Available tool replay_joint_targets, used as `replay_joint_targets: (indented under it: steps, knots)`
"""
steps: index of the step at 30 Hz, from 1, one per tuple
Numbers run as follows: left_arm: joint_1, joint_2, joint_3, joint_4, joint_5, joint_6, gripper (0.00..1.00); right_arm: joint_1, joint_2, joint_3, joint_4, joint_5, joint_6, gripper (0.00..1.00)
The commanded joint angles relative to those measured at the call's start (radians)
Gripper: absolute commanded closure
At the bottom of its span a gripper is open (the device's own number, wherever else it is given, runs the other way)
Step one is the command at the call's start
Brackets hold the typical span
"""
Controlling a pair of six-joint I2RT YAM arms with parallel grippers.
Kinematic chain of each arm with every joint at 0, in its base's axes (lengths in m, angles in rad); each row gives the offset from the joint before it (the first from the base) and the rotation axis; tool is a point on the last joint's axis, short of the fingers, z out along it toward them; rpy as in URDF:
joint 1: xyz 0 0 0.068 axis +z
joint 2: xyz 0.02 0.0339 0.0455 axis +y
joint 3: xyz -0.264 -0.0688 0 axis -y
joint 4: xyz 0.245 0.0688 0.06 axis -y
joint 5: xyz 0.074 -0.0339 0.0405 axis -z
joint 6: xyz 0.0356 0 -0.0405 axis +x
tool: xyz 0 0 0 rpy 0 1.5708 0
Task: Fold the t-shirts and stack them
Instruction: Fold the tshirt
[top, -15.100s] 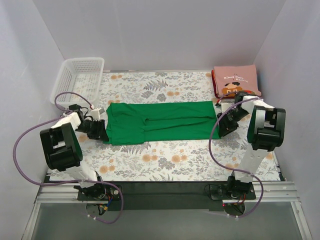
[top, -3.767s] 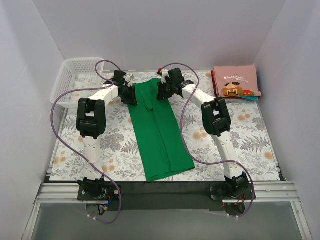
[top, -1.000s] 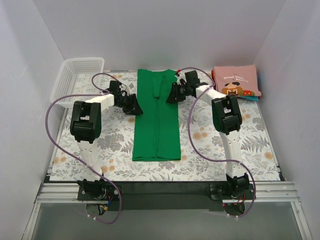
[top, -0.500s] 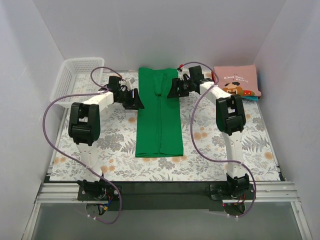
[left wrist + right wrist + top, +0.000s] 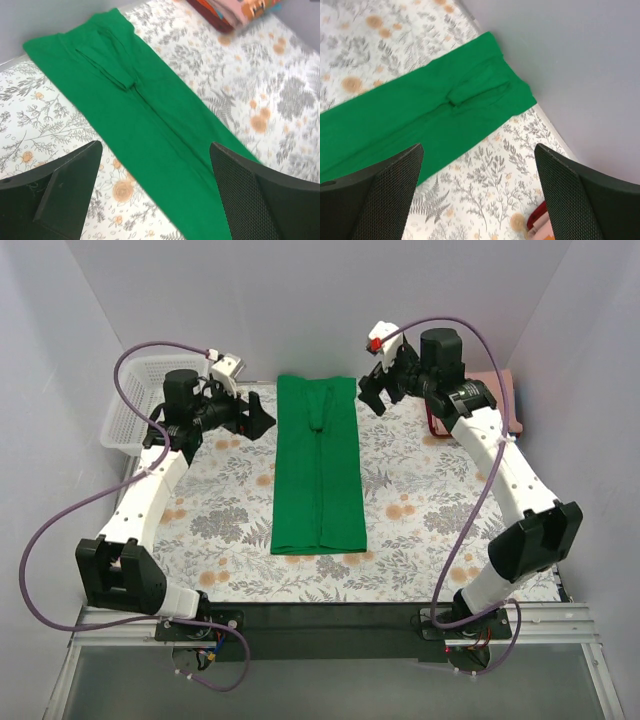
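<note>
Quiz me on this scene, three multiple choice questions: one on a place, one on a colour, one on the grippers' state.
1. Where is the white basket?
A. far left corner of the table
B. far right corner
C. near edge

2. What colour is the laid-out t-shirt?
A. pink
B. teal
C. green

3. The left gripper and right gripper are:
A. both shut on cloth
B. both open, empty
C. one open

1 A, it sits top left in the overhead view. 2 C, the long strip is bright green. 3 B, each wrist view shows fingers spread wide.
</note>
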Motion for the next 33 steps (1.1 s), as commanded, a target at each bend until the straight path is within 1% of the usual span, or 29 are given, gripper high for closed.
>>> replay_joint_targets:
  steps: [1, 2, 3, 4, 5, 6, 7, 8, 9, 10, 11, 12, 13, 14, 15, 16, 17, 18, 21, 25, 26, 33]
  knots:
    - [0.002, -0.034, -0.071, -0.074, 0.078, 0.136, 0.11, 0.022, -0.027, -0.082, -0.186, -0.047, -0.205, 0.02]
    - [0.002, -0.046, -0.074, -0.123, 0.118, 0.194, 0.11, 0.033, -0.065, -0.107, -0.204, -0.102, -0.225, 0.02]
    - [0.002, -0.053, -0.093, -0.219, 0.173, 0.243, 0.10, 0.050, -0.088, -0.192, -0.211, -0.115, -0.246, 0.02]
    - [0.002, -0.067, -0.118, -0.244, 0.184, 0.320, 0.10, 0.099, -0.114, -0.238, -0.211, -0.112, -0.265, 0.02]
    - [0.002, -0.105, -0.147, -0.280, 0.199, 0.358, 0.10, 0.131, -0.163, -0.301, -0.211, -0.089, -0.326, 0.02]
    - [0.002, -0.125, -0.220, -0.304, 0.230, 0.425, 0.10, 0.165, -0.186, -0.411, -0.210, -0.072, -0.360, 0.02]
    - [-0.002, -0.151, -0.254, -0.330, 0.283, 0.494, 0.09, 0.235, -0.209, -0.474, -0.199, -0.055, -0.386, 0.03]
    - [-0.009, -0.176, -0.297, -0.376, 0.302, 0.644, 0.09, 0.269, -0.242, -0.527, -0.190, -0.020, -0.421, 0.08]
    - [-0.031, -0.231, -0.339, -0.375, 0.301, 0.685, 0.09, 0.300, -0.256, -0.623, -0.179, -0.006, -0.429, 0.11]
    - [-0.045, -0.257, -0.432, -0.364, 0.290, 0.717, 0.11, 0.350, -0.268, -0.663, -0.162, 0.005, -0.432, 0.14]
    - [-0.058, -0.282, -0.475, -0.355, 0.284, 0.794, 0.13, 0.367, -0.286, -0.699, -0.117, 0.008, -0.432, 0.17]
    - [-0.071, -0.308, -0.515, -0.337, 0.275, 0.828, 0.14, 0.383, -0.292, -0.738, -0.092, 0.008, -0.426, 0.21]
    - [-0.108, -0.346, -0.597, -0.309, 0.243, 0.881, 0.19, 0.415, -0.294, -0.796, -0.046, 0.023, -0.424, 0.28]
    - [-0.128, -0.366, -0.633, -0.309, 0.229, 0.882, 0.21, 0.427, -0.293, -0.824, -0.028, 0.032, -0.424, 0.30]
    - [-0.146, -0.382, -0.673, -0.276, 0.210, 0.914, 0.26, 0.435, -0.290, -0.849, -0.005, 0.039, -0.427, 0.33]
    - [-0.189, -0.402, -0.702, -0.256, 0.190, 0.919, 0.29, 0.446, -0.285, -0.887, 0.011, 0.043, -0.427, 0.35]
    - [-0.211, -0.408, -0.754, -0.233, 0.155, 0.917, 0.35, 0.449, -0.277, -0.900, 0.023, 0.049, -0.430, 0.37]
    - [-0.243, -0.409, -0.771, -0.199, 0.141, 0.919, 0.37, 0.449, -0.273, -0.909, 0.038, 0.049, -0.437, 0.39]
    - [-0.286, -0.380, -0.802, -0.142, 0.109, 0.888, 0.39, 0.454, -0.263, -0.937, 0.060, 0.045, -0.443, 0.41]
    - [-0.314, -0.331, -0.815, -0.068, 0.080, 0.834, 0.40, 0.464, -0.247, -0.944, 0.069, 0.019, -0.421, 0.43]
    - [-0.317, -0.321, -0.819, -0.042, 0.078, 0.830, 0.40, 0.469, -0.237, -0.949, 0.068, 0.014, -0.411, 0.44]
    - [-0.341, -0.296, -0.835, -0.015, 0.074, 0.827, 0.43, 0.474, -0.210, -0.989, 0.089, 0.016, -0.401, 0.46]
